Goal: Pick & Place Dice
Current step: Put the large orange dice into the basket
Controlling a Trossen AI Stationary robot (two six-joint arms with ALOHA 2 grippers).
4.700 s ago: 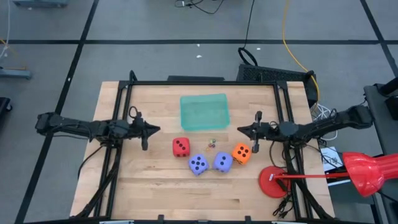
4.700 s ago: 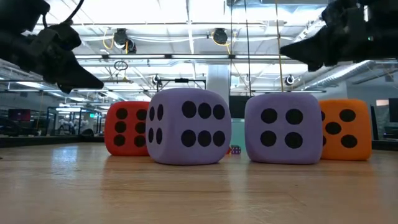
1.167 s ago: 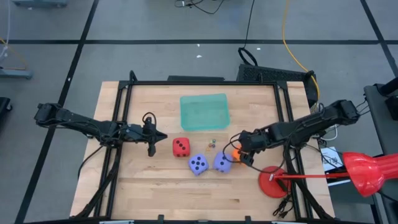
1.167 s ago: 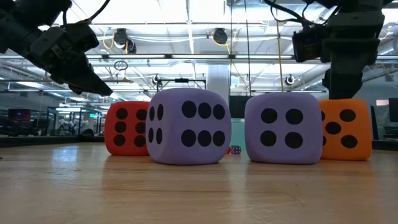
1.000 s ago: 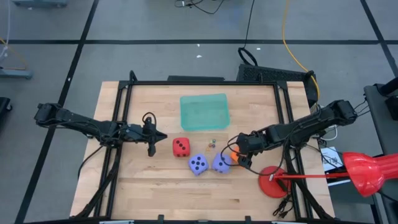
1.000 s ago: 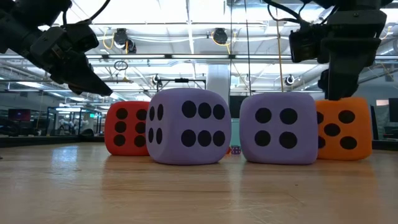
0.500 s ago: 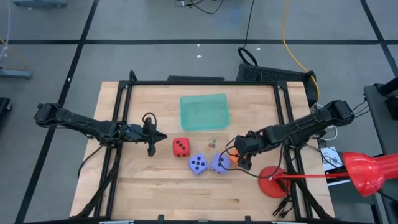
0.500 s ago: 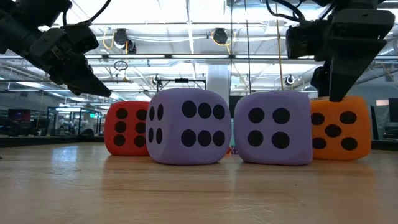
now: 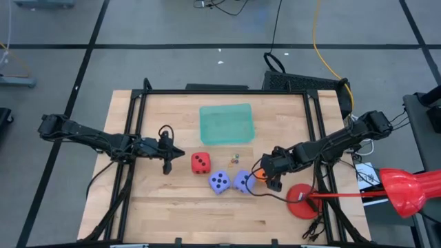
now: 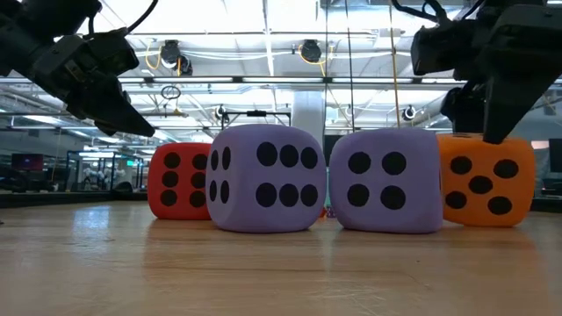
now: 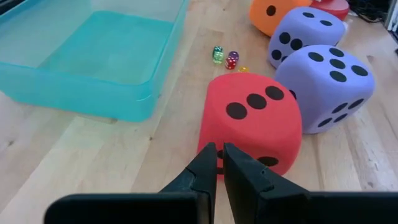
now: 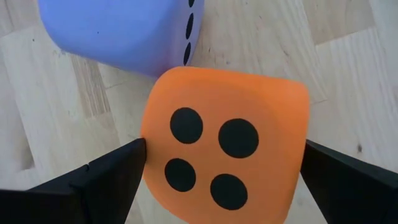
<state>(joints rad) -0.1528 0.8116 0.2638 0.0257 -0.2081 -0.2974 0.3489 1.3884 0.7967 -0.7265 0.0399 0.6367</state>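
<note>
High view straight down over the whole counter (image 9: 172,200), low view level at counter height, close in front of the dice (image 10: 263,175), wrist views close, left and low sharing the red die (image 11: 252,121).

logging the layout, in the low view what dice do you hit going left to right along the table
red die → purple-blue die showing six pips → purple-blue die showing four pips → orange die, with the right gripper just above it.
</note>
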